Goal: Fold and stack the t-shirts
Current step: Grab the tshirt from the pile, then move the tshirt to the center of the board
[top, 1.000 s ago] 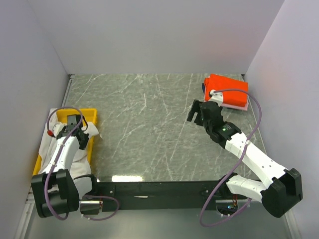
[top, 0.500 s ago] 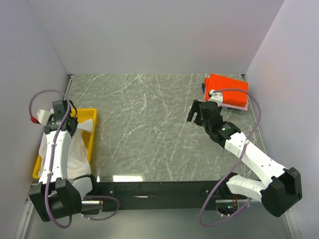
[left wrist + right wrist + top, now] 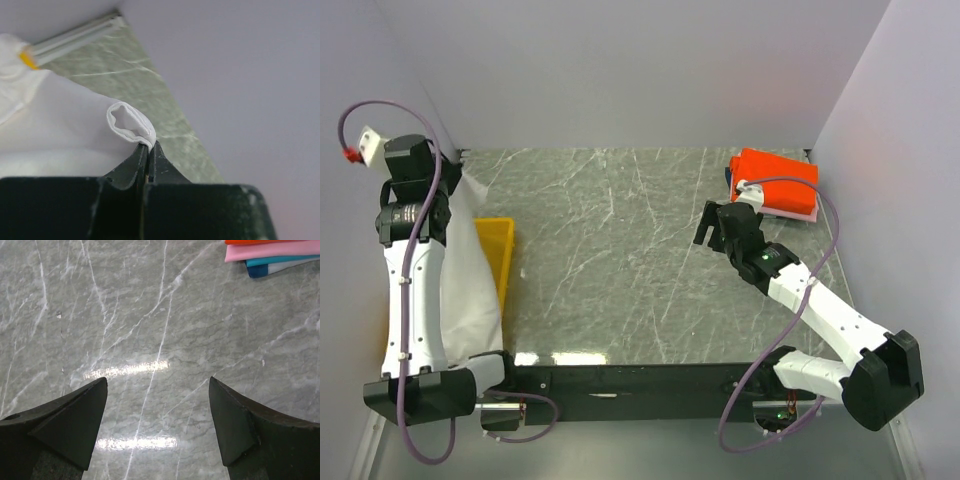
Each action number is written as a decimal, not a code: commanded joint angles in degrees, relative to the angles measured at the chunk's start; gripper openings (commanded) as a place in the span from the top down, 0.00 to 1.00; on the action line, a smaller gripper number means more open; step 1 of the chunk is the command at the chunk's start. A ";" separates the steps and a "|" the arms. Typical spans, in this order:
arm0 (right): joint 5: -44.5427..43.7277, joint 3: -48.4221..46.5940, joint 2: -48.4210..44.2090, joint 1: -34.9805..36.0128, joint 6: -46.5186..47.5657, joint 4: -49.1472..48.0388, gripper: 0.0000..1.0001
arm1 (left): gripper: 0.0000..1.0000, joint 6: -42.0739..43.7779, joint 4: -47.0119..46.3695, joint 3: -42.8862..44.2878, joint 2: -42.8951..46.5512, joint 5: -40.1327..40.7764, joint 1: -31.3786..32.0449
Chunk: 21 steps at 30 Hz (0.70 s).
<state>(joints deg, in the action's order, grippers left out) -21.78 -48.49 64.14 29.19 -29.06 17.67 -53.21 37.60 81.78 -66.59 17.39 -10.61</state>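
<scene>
The white t-shirt (image 3: pixel 468 290) now hangs as a long sheet at the left edge of the tabletop (image 3: pixel 620 250), drawn up out of the yellow tray (image 3: pixel 502 250) where it lay bunched a second ago. A rolled fold of its edge is pinched in the clenched left tool (image 3: pixel 148 150), which has risen toward the far-left corner. The right tool (image 3: pixel 157 380) has not moved, its jaws spread wide and empty over bare tabletop, near the folded stack (image 3: pixel 775 178) of orange-red, pink and blue shirts at far right.

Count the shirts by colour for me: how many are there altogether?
White t-shirt: 1
Orange-red t-shirt: 1
Pink t-shirt: 1
Blue t-shirt: 1
Total: 4
</scene>
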 commanded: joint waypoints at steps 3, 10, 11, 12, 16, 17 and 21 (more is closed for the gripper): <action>-1.95 -1.78 -0.68 -0.27 0.06 -1.76 0.12 | 1.00 6.63 -15.16 6.10 1.28 -14.80 3.84; -1.60 -1.70 -0.51 -0.36 -0.12 -2.03 0.12 | 1.00 6.90 -29.13 14.10 -0.47 -29.15 9.55; -1.51 -1.70 -0.51 -0.27 -0.12 -2.03 0.12 | 1.00 5.67 -31.08 14.46 -0.73 -30.73 10.34; -1.51 -1.70 -0.59 -0.27 -0.12 -2.03 0.12 | 1.00 5.14 -32.84 14.90 -1.00 -32.40 11.83; -2.21 -1.35 -1.30 -0.27 -0.30 -2.03 0.12 | 1.00 2.77 -40.50 17.96 -3.80 -37.59 15.70; -2.65 -1.17 -1.73 -0.27 -0.47 -2.11 0.12 | 1.00 2.33 -42.42 18.67 -4.51 -39.34 17.54; -3.27 -0.82 -2.70 -0.36 -0.91 -1.94 0.12 | 1.00 0.92 -46.74 22.54 -9.68 -44.53 21.33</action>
<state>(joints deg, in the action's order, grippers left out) -22.37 -48.49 63.64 29.19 -29.12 17.58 -50.13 -0.05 100.79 -73.36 -19.73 8.86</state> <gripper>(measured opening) 0.877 0.023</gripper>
